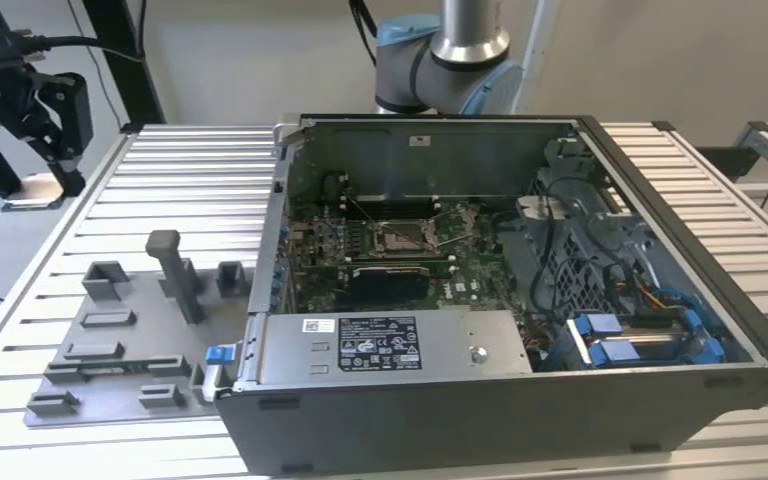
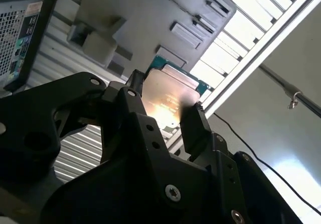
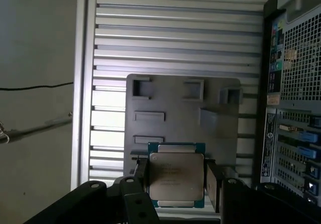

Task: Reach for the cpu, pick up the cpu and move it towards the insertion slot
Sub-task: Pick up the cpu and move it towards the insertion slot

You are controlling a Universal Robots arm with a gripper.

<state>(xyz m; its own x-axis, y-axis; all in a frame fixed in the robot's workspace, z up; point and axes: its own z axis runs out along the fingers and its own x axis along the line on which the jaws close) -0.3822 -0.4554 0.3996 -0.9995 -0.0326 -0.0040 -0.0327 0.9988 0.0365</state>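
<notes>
Now, your gripper (image 3: 177,175) clamps the cpu (image 3: 175,179) by only two thin edges, well apart from the computer case (image 1: 491,420), so any jolt could tilt or drop it.

In the exterior view the arm (image 1: 443,62) stands at the back, a silver column above a grey joint with a blue cap. Its black claw (image 1: 35,185) hangs at the far edge on the exterior view's left, pointing down. In the first wrist view its two fingers (image 3: 212,184) press on opposite edges of the cpu (image 3: 175,173), gripping it between them.
</notes>
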